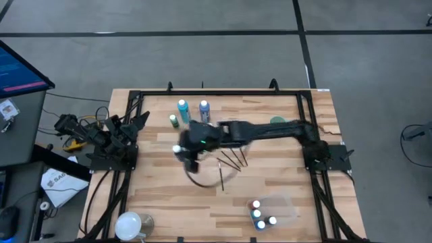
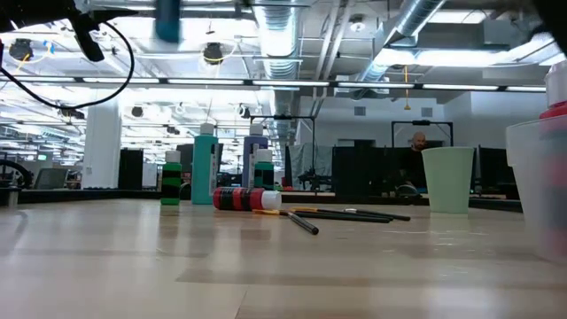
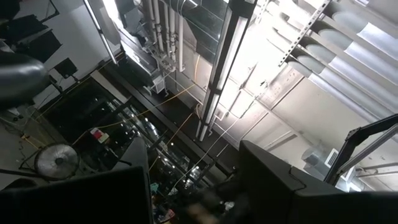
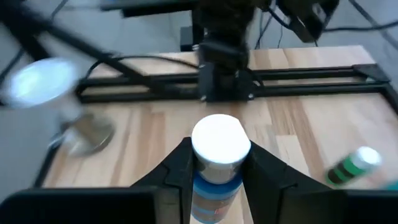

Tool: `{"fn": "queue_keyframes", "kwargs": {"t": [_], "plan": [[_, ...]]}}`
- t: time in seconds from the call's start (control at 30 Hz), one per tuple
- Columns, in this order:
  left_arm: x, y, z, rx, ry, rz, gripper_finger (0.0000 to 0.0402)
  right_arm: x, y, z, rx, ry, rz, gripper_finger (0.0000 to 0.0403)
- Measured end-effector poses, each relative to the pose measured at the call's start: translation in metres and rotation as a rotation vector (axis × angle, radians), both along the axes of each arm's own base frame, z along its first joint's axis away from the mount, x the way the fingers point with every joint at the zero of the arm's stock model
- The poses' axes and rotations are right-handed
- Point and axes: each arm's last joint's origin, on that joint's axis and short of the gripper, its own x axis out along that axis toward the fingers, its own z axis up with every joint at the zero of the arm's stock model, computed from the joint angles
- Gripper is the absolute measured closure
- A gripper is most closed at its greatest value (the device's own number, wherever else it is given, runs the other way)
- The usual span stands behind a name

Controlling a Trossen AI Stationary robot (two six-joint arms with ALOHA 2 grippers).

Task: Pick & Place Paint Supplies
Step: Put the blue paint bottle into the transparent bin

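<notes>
Paint supplies sit mid-frame on the wooden table (image 1: 162, 209) in the high view. Right arm reaches from the right edge toward centre; right gripper (image 4: 217, 171) is clamped on a white-capped blue bottle (image 4: 217, 158), held upright between the fingers and lifted off the table. Left arm is folded at the left edge, left gripper (image 3: 193, 186) with jaws apart, pointed up at the ceiling. Clear plastic tub (image 1: 287, 202) at lower right holds several white-capped bottles (image 1: 260, 214). Pale green cup (image 2: 447, 179) stands at right in the low view. Teal bottle (image 1: 182, 106) and blue bottle (image 1: 204, 108) stand at upper centre, small green bottle (image 1: 174, 120) just beside them. Red bottle (image 2: 237, 198) lies on its side, centre of the low view. Dark paintbrushes (image 1: 233, 160) lie fanned out just right of the gripper.
</notes>
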Motion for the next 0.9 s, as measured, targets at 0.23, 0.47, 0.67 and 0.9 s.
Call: {"fn": "queue_keyframes", "kwargs": {"t": [0.23, 0.47, 0.67, 0.9], "plan": [[0.000, 0.000, 0.000, 0.000, 0.001, 0.001, 0.0270, -0.109, 0.072, 0.079, -0.054, 0.006, -0.085, 0.0307], [0.000, 0.000, 0.000, -0.003, 0.002, 0.003, 0.0270, -0.210, 0.138, 0.072, -0.099, 0.064, -0.436, 0.0307], [0.000, 0.000, 0.000, -0.003, 0.002, 0.003, 0.0270, -0.239, 0.185, 0.033, -0.032, -0.008, -0.545, 0.0307], [0.001, 0.000, 0.000, 0.001, 0.008, 0.002, 0.0270, -0.249, 0.201, -0.023, 0.014, 0.031, -0.655, 0.0307]]}}
